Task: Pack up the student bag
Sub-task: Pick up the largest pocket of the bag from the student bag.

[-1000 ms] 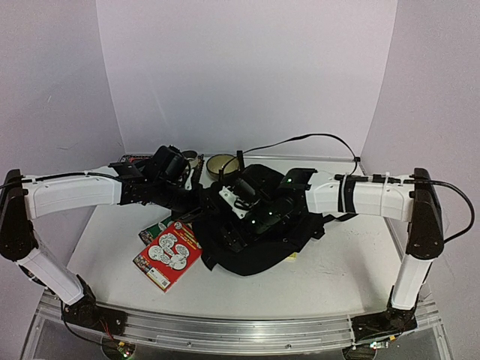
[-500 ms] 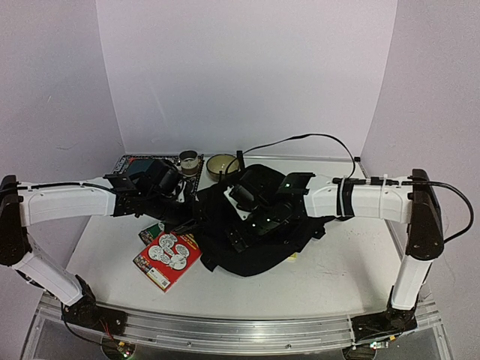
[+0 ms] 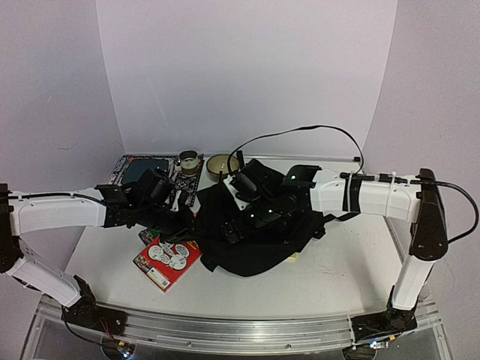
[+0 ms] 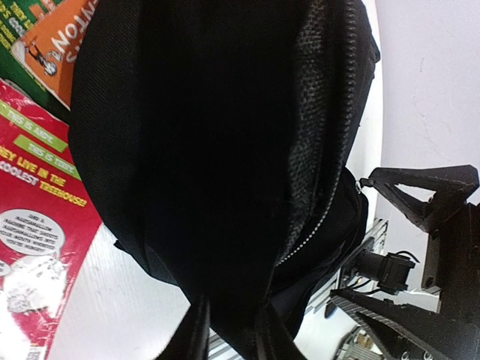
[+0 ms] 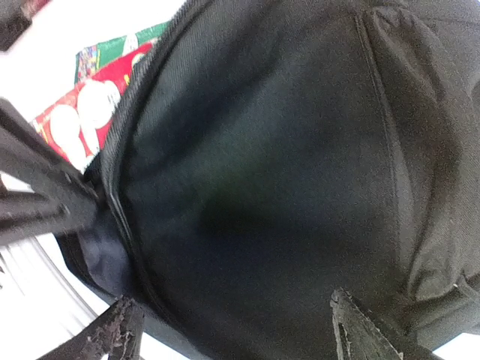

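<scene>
The student bag (image 3: 259, 244) lies slumped in the middle of the surface (image 3: 337, 274), with a red book (image 3: 169, 259) at its 8 o'clock. The left hand (image 4: 229, 339) pinches its 9 o'clock edge. The right hand (image 5: 236, 319) is spread wide over it.

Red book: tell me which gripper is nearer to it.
Left. The left gripper sits at the student bag's left edge, just beyond the red book; the right gripper is over the bag's middle, farther right.
</scene>
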Action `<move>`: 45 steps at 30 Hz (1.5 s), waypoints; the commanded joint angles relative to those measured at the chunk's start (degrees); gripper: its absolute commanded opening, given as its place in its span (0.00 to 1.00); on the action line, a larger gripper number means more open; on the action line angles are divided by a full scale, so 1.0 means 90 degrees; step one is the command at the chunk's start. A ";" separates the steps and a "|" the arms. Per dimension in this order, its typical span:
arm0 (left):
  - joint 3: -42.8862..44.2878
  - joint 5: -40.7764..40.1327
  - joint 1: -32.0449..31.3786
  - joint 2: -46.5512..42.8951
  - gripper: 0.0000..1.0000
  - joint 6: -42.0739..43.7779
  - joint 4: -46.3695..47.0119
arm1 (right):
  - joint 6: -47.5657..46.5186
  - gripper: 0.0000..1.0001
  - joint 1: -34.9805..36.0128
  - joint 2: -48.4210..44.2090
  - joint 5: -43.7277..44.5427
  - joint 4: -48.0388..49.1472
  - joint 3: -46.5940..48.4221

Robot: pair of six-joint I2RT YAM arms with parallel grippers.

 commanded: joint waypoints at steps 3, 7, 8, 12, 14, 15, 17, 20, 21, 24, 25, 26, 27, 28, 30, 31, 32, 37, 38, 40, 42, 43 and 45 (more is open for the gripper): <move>-0.0336 0.0304 -0.0099 -0.0047 0.01 -0.0196 0.0993 | 0.0337 0.88 0.0014 0.0351 -0.0202 0.0306 0.0163; -0.0727 0.0223 -0.0110 -0.0353 0.00 -0.0366 0.1697 | 0.0465 0.88 0.0017 0.0526 -0.0446 0.0620 0.0079; -0.0838 0.0214 -0.0109 -0.0414 0.00 -0.0429 0.1894 | 0.0483 0.89 0.0028 0.0563 -0.0511 0.0706 0.0062; -0.1200 0.0213 -0.0105 -0.0577 0.00 -0.0659 0.2492 | 0.0523 0.91 0.0082 0.0711 -0.0814 0.0968 0.0078; -0.1283 0.0147 -0.0106 -0.0649 0.00 -0.0713 0.2593 | 0.0510 0.93 0.0098 0.0821 -0.0807 0.1020 0.0065; -0.1303 0.0104 -0.0104 -0.0682 0.00 -0.0724 0.2613 | 0.0483 0.93 0.0096 0.0887 -0.0805 0.1041 0.0050; -0.1353 0.0033 -0.0105 -0.0742 0.00 -0.0755 0.2635 | 0.0439 0.94 0.0099 0.1039 -0.0789 0.1072 0.0011; -0.1368 -0.0010 -0.0106 -0.0796 0.00 -0.0791 0.2671 | 0.0414 0.94 0.0095 0.1194 -0.0459 0.1063 -0.0108; -0.1374 -0.0016 -0.0104 -0.0806 0.00 -0.0803 0.2674 | 0.0413 0.93 0.0096 0.1222 -0.0232 0.1052 -0.0176; -0.1394 -0.0022 -0.0107 -0.0838 0.00 -0.0808 0.2671 | 0.0414 0.88 0.0098 0.1238 0.0565 0.0891 -0.0343; -0.1412 -0.0024 -0.0106 -0.0853 0.00 -0.0818 0.2667 | 0.0413 0.84 0.0096 0.1215 0.0858 0.0804 -0.0389; -0.1438 -0.0027 -0.0108 -0.0865 0.00 -0.0832 0.2665 | 0.0399 0.79 0.0091 0.1159 0.1108 0.0742 -0.0428; -0.1477 -0.0030 -0.0107 -0.0881 0.00 -0.0839 0.2667 | 0.0374 0.74 0.0089 0.1086 0.1329 0.0694 -0.0474; -0.1508 -0.0038 -0.0109 -0.0889 0.00 -0.0843 0.2666 | 0.0330 0.67 0.0088 0.0996 0.1481 0.0664 -0.0501; -0.1563 -0.0047 -0.0108 -0.0891 0.00 -0.0845 0.2648 | 0.0194 0.54 0.0090 0.0787 0.1692 0.0637 -0.0507; -0.1591 -0.0046 -0.0104 -0.0884 0.00 -0.0842 0.2633 | 0.0137 0.49 0.0088 0.0687 0.1767 0.0623 -0.0504; -0.1608 -0.0037 -0.0105 -0.0876 0.00 -0.0839 0.2613 | 0.0076 0.42 0.0086 0.0562 0.1841 0.0613 -0.0499; -0.1731 -0.0042 -0.0105 -0.0873 0.00 -0.0756 0.2470 | -0.0278 0.16 0.0072 0.0250 0.2513 0.0339 -0.0466; -0.1761 -0.0055 -0.0104 -0.0879 0.00 -0.0741 0.2415 | -0.0311 0.12 0.0059 0.0216 0.2624 0.0260 -0.0464; -0.1845 -0.0110 -0.0110 -0.0887 0.00 -0.0692 0.2321 | -0.0322 0.01 -0.0010 0.0134 0.2796 0.0071 -0.0502; -0.1945 -0.0149 -0.0105 -0.0840 0.00 -0.0633 0.2277 | -0.0272 0.00 -0.0061 0.0017 0.2871 -0.0041 -0.0559; -0.1998 -0.0156 -0.0104 -0.0794 0.00 -0.0611 0.2275 | -0.0240 0.00 -0.0076 -0.0074 0.2867 -0.0071 -0.0582; -0.2097 -0.0155 -0.0110 -0.0622 0.00 -0.0596 0.2275 | -0.0184 0.00 -0.0091 -0.0304 0.2762 -0.0082 -0.0604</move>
